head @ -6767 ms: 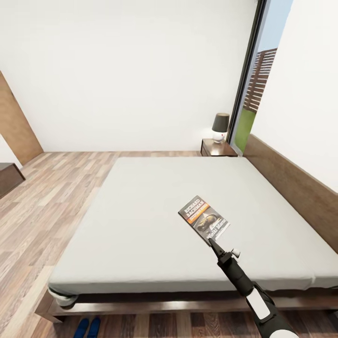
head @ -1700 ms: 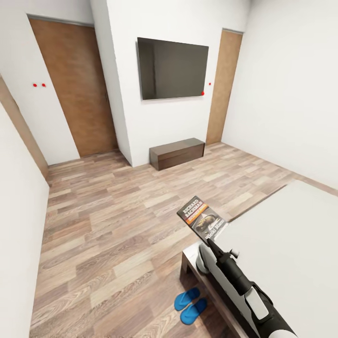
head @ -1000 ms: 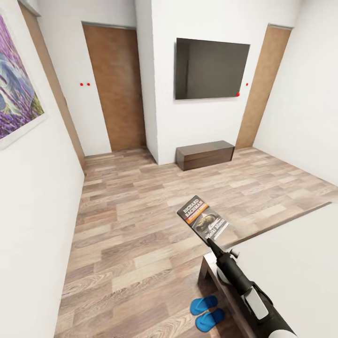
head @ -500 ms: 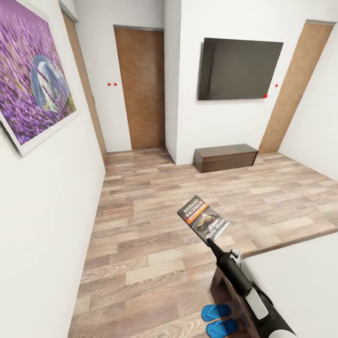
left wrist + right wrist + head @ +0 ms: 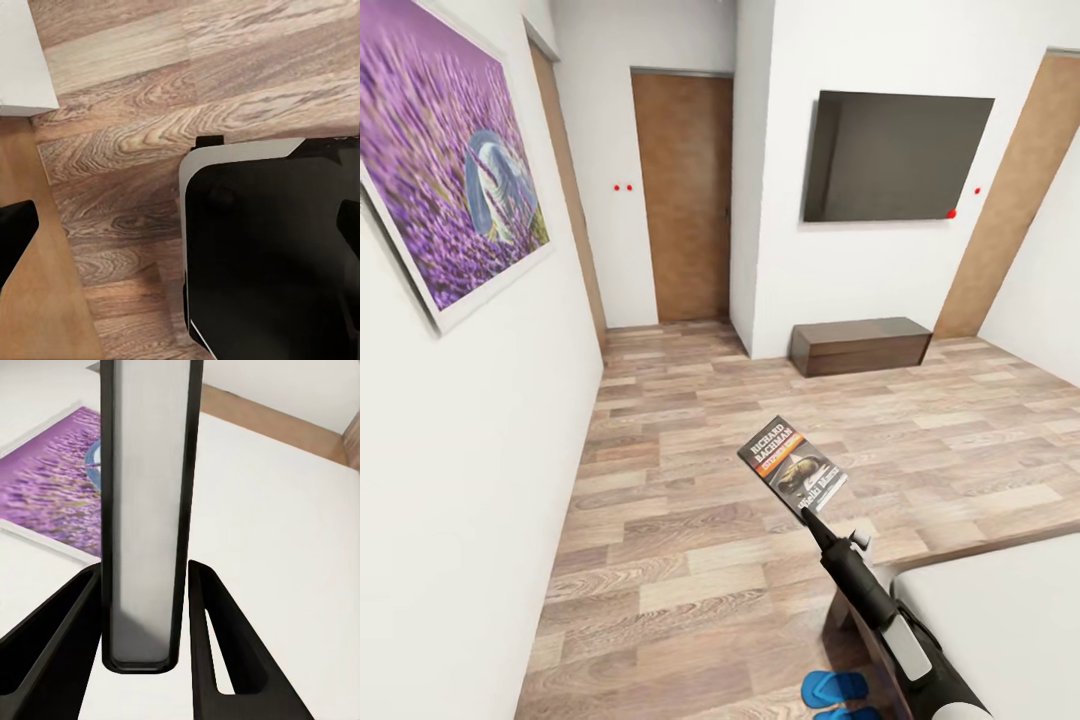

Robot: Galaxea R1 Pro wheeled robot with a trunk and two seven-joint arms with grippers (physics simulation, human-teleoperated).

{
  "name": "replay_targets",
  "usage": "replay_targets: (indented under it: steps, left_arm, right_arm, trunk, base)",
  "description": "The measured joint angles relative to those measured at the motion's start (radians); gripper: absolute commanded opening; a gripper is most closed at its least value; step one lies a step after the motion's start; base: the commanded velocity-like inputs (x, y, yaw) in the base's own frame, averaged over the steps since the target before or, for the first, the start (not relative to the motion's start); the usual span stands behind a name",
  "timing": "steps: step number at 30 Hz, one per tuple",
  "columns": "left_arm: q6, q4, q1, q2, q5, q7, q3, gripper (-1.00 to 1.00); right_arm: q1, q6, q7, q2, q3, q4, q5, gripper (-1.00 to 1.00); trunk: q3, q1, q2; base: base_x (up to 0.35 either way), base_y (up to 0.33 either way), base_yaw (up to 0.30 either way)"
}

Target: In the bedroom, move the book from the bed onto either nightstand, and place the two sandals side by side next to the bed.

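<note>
Bed [image 5: 1000,610] corner sits at lower right in my head view, and I'm mid-carry on the book step. My right gripper [image 5: 812,520] is clamped on the book [image 5: 793,468], held out over the wood floor [image 5: 690,480], clear of the mattress. No nightstand is visible, so I judge I must turn the base to find one. My left claw I cannot tell. Two blue sandals lie beside the frame. Cover reads "Richard Bachman".

Blk right arm [image 5: 865,590], white panel, prob.
</note>
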Motion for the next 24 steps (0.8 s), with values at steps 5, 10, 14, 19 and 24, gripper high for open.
replay_targets:
  steps: [5,10,14,19,24]
  left_arm:
    - [0.000,0.000,0.000,0.000,0.000,-0.001,0.000,1.00]
    - [0.000,0.000,0.000,-0.001,-0.003,-0.001,0.000,1.00]
    - [0.000,0.000,0.000,-0.001,-0.004,-0.001,-0.001,1.00]
    - [0.000,0.000,0.000,-0.001,-0.003,-0.002,-0.001,1.00]
    - [0.000,0.000,0.000,-0.001,0.000,-0.003,-0.001,1.00]
  right_arm:
    - [0.000,0.000,0.000,0.000,-0.001,0.000,0.000,-1.00]
    - [0.000,0.000,0.000,0.000,-0.001,0.001,-0.001,-1.00]
    - [0.000,0.000,0.000,0.000,-0.002,0.001,-0.001,-1.00]
    - [0.001,0.000,0.000,0.000,-0.002,0.001,-0.001,-1.00]
    - [0.000,0.000,0.000,0.000,-0.001,0.001,-0.001,-1.00]
  trunk:
    - [0.008,0.000,0.000]
    - [0.013,0.000,0.000]
    - [0.014,0.000,0.000]
    - [0.015,0.000,0.000]
    - [0.016,0.000,0.000]
  base:
    - [0.118,0.000,0.014]
    - [0.103,0.000,0.005]
    - [0.127,0.000,0.002]
    - [0.217,0.064,0.001]
    - [0.191,0.143,0.000]
